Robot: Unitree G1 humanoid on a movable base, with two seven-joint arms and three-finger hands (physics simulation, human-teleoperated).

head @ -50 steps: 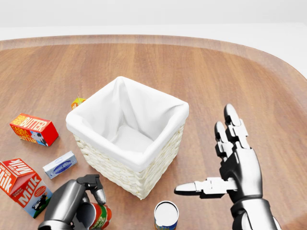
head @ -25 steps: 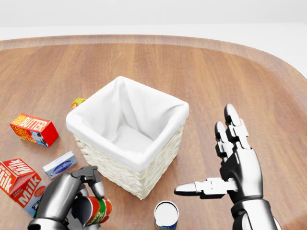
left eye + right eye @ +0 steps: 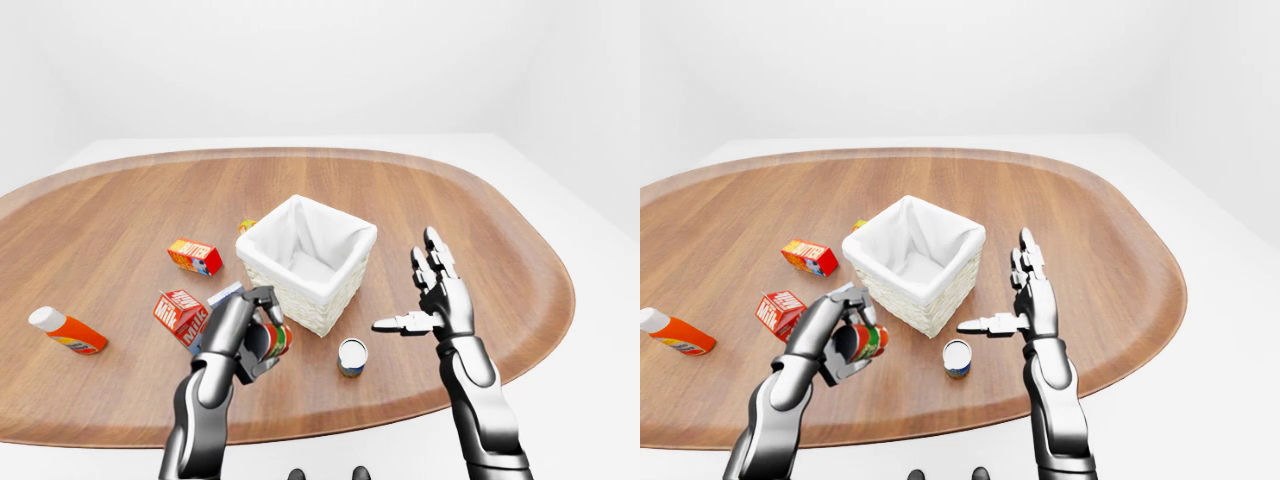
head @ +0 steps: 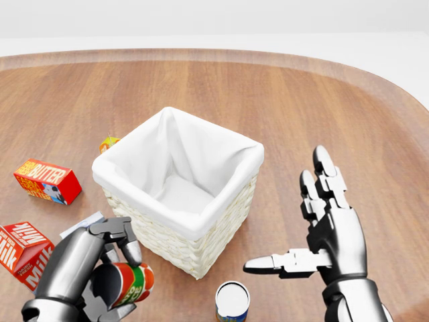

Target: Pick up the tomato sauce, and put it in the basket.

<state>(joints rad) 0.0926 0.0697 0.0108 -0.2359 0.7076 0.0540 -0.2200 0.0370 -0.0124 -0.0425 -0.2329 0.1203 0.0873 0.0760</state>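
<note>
One rigid, likely slick tomato sauce can (image 4: 129,284) lay tilted in your left hand (image 4: 80,272), fingers closed round its side (a sound grip), just beside the basket (image 4: 175,191), your right hand (image 4: 326,228) splayed empty.

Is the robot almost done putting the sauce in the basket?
About halfway. Done: the left hand has closed round the sauce can, tilted on its side. In hand: carrying it, the can sitting at the lower left of the basket in the head view. Left: move it over the white lining and let go; the basket looks empty. The right hand is open, holding nothing.
</note>
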